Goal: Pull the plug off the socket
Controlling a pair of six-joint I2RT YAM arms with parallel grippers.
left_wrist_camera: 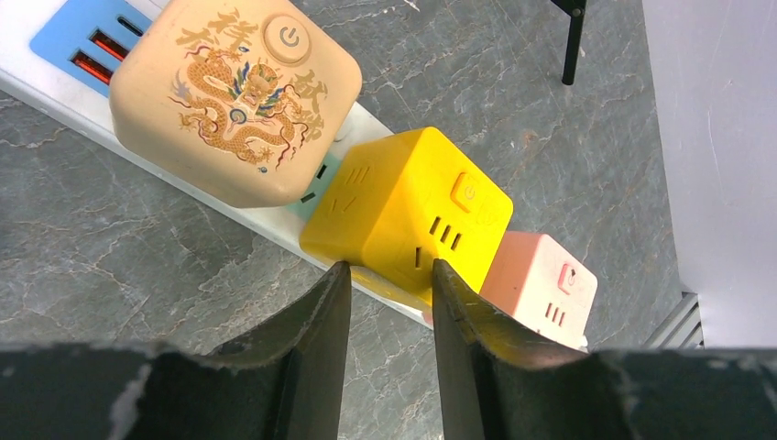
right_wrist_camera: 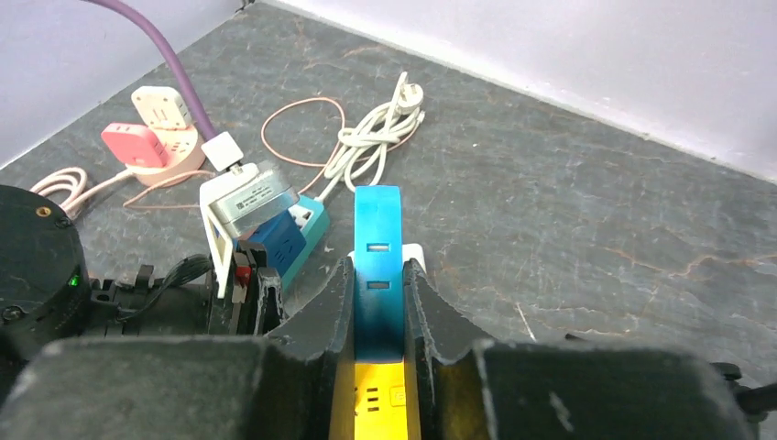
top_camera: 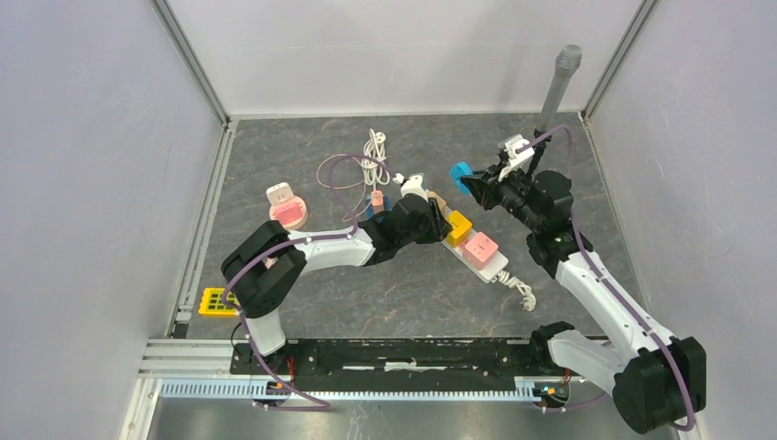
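A white power strip (top_camera: 496, 268) lies diagonally mid-table. It carries a beige dragon-print plug (left_wrist_camera: 234, 92), a yellow cube plug (top_camera: 457, 226) and a pink cube plug (top_camera: 480, 247). My left gripper (top_camera: 423, 216) is down at the strip. In the left wrist view its fingers (left_wrist_camera: 325, 316) stand apart, and the gripper (left_wrist_camera: 388, 270) has its tips at the strip's near edge under the yellow cube (left_wrist_camera: 408, 206). My right gripper (top_camera: 471, 181) is shut on a blue plug (top_camera: 459, 171), held above the table beyond the strip's far end. The blue plug (right_wrist_camera: 377, 229) stands between the right gripper's (right_wrist_camera: 377, 270) fingers.
A round pink socket with pink and white plugs (top_camera: 287, 209) sits at the left. A coiled white cable (top_camera: 374, 151) lies at the back. A small yellow block (top_camera: 218, 301) is near the left rail. A grey post (top_camera: 560, 82) stands back right. The strip's cord (top_camera: 519, 291) trails toward me.
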